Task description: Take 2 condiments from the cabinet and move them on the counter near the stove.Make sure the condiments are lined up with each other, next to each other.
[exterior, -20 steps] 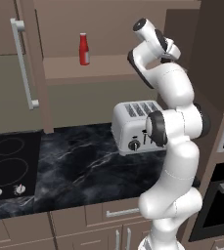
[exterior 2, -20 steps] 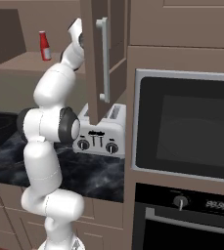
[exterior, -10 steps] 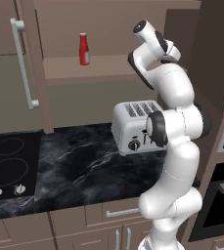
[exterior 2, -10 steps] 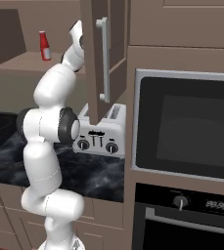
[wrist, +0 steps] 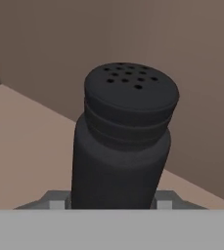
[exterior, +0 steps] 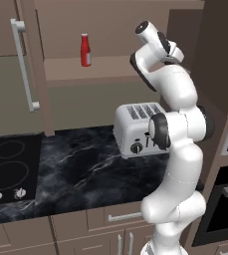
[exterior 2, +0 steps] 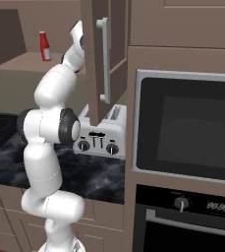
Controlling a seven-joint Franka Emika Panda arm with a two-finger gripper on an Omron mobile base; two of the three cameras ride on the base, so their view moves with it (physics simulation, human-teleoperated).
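Note:
The small dark shaker [wrist: 121, 141] stands upright on the cabinet shelf [wrist: 15, 136], right in front of the hand. My gripper [wrist: 111, 204] is shut on its lower body, with a fingertip [wrist: 58, 204] pressed against each side. In the left base view the arm reaches up into the right end of the brown cabinet [exterior: 110, 67], and the hand [exterior: 160, 42] hides the shaker. The slim red bottle [exterior: 85, 50] [exterior 2: 45, 46] stands alone farther left on the same shelf. Below lie the black marble counter [exterior: 85, 164] and the stove [exterior: 6, 169] at its left end.
A silver toaster [exterior: 135, 127] [exterior 2: 101, 138] sits on the counter under the shelf, beside the arm. Open cabinet doors with long bar handles hang at the left [exterior: 26, 64] and right [exterior 2: 97, 54] of the shelf. A built-in oven [exterior 2: 187, 133] fills the wall to the right.
The fingers have closed in from wide open onto the shaker. The arm and the red bottle have stayed where they were.

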